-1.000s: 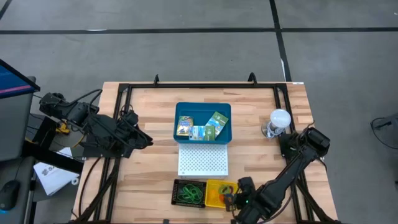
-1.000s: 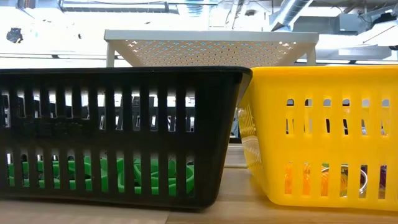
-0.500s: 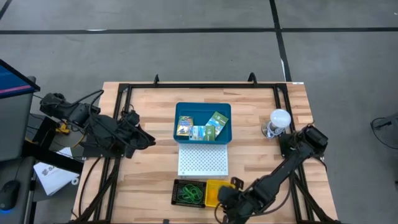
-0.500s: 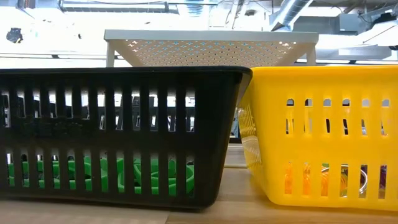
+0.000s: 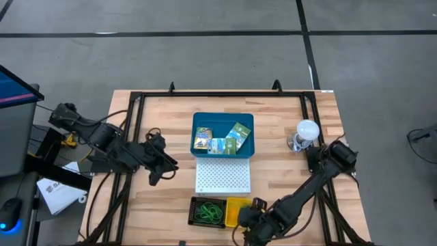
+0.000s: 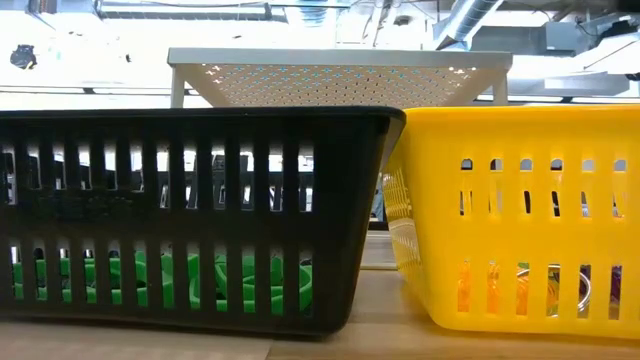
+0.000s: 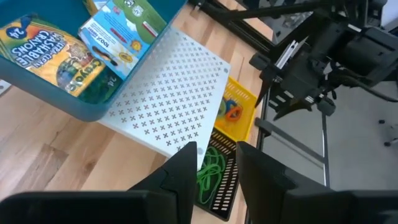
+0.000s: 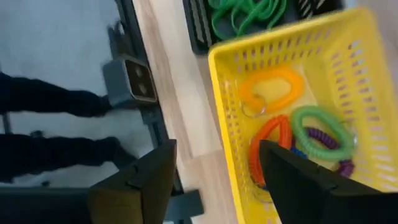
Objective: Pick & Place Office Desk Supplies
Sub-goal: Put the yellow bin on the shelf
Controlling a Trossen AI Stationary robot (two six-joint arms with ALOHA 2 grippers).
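Right gripper, jaws wide and empty, hangs over yellow slotted plastic basket; orange coiled loop lies lengthwise across it. Left gripper jaws narrow, empty.

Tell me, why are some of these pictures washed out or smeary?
Low view: the room behind the black basket and yellow basket is blown out to white by backlight. Right wrist view: motion blur smears the yellow basket and its coil loops. High view: evenly lit and sharp. Left wrist view: the white perforated board is crisp.
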